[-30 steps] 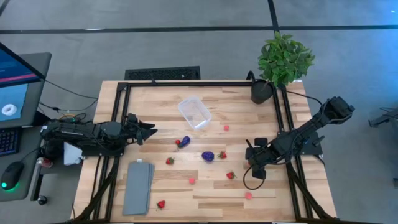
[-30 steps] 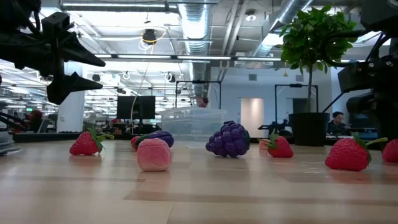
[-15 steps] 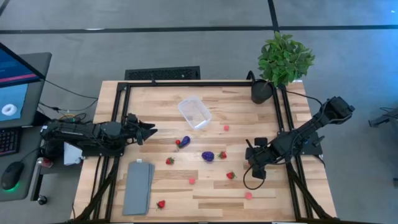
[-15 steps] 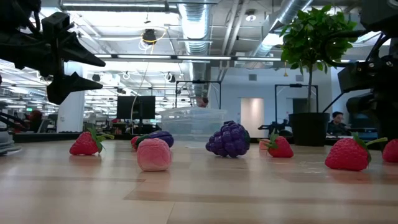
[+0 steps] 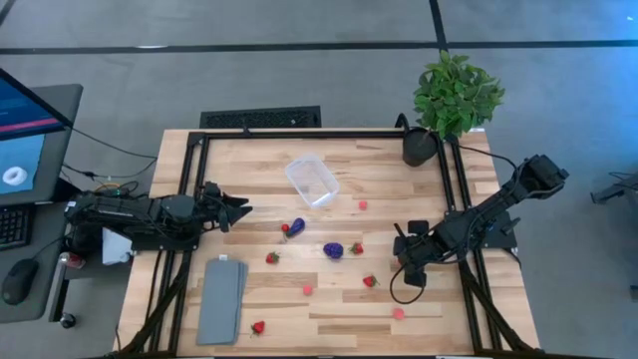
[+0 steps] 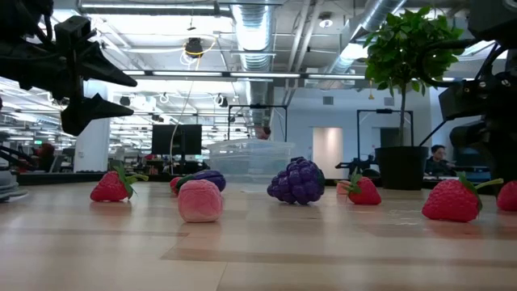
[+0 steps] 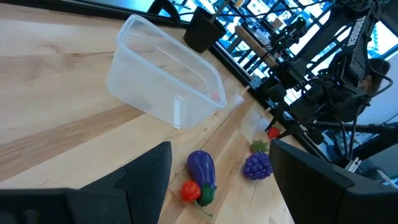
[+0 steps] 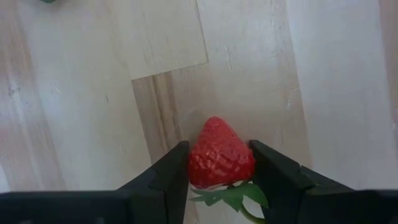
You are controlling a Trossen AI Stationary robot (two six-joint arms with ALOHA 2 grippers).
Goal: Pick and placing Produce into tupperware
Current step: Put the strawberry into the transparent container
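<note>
**Right hand clamping a strawberry**

Nothing is shifting visibly across the surface since the earlier frame; only the right hand is finishing its squeeze. Its fingers are pressing both sides of a strawberry, red tip pointing away from the wrist, green top toward it. The left hand is hanging released, with the tupperware and eggplant lying ahead of it.
</note>
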